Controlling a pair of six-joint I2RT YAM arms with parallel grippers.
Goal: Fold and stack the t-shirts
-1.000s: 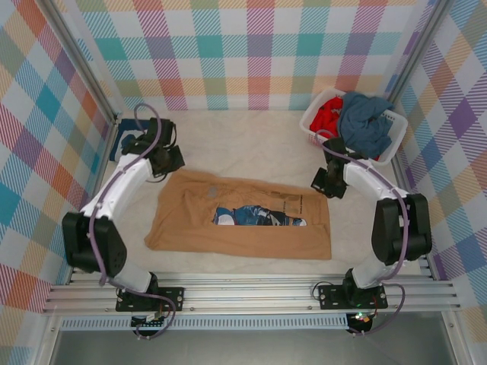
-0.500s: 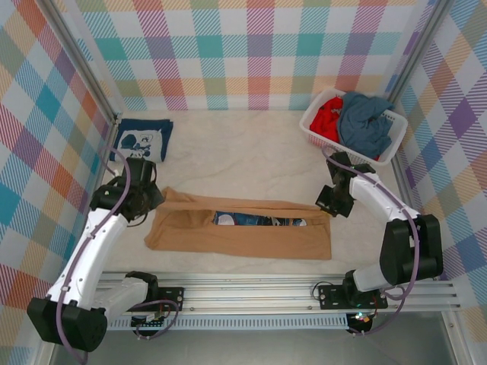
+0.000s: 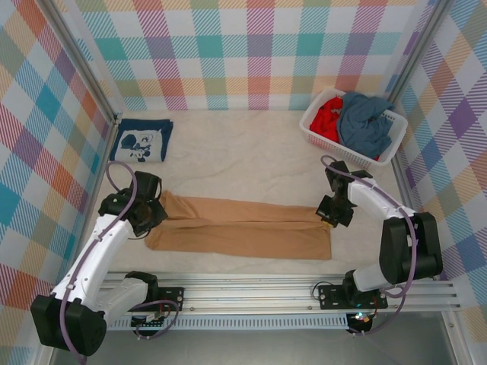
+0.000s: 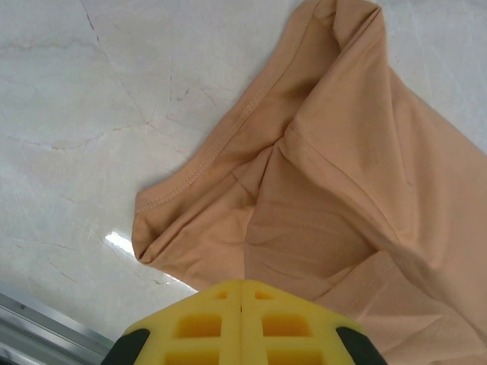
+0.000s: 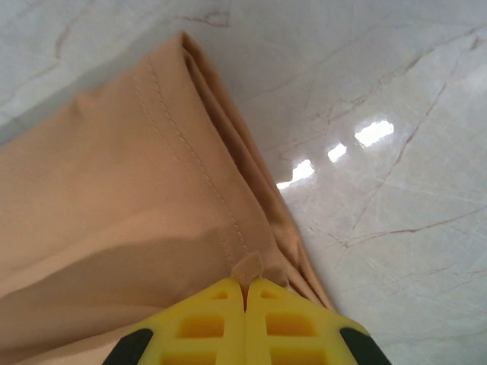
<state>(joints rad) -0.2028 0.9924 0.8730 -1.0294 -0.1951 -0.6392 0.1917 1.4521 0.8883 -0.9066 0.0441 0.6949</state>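
Note:
The tan t-shirt (image 3: 243,228) lies as a long folded strip across the near part of the table, its print hidden inside. My left gripper (image 3: 150,211) is at the strip's left end, shut, with tan cloth (image 4: 342,175) creased into its yellow fingertips (image 4: 242,283). At the right end my right gripper (image 3: 333,212) is shut on the hem corner; a nub of tan fabric (image 5: 114,190) pokes up between its fingers (image 5: 245,283). A navy t-shirt (image 3: 143,141) with a white graphic lies folded at the far left. The red t-shirt (image 3: 327,115) and the grey-blue t-shirt (image 3: 365,122) are heaped in the basket.
The white slatted basket (image 3: 313,131) stands at the far right corner. Checked walls close in the table on three sides, and an aluminium rail (image 3: 251,293) runs along the near edge. Bare marble tabletop (image 3: 243,156) lies between the strip and the back wall.
Both grippers have drawn the shirt's far edge toward the near side, folding the top half over. The blue-and-white print is now covered and the shirt is a narrower strip.

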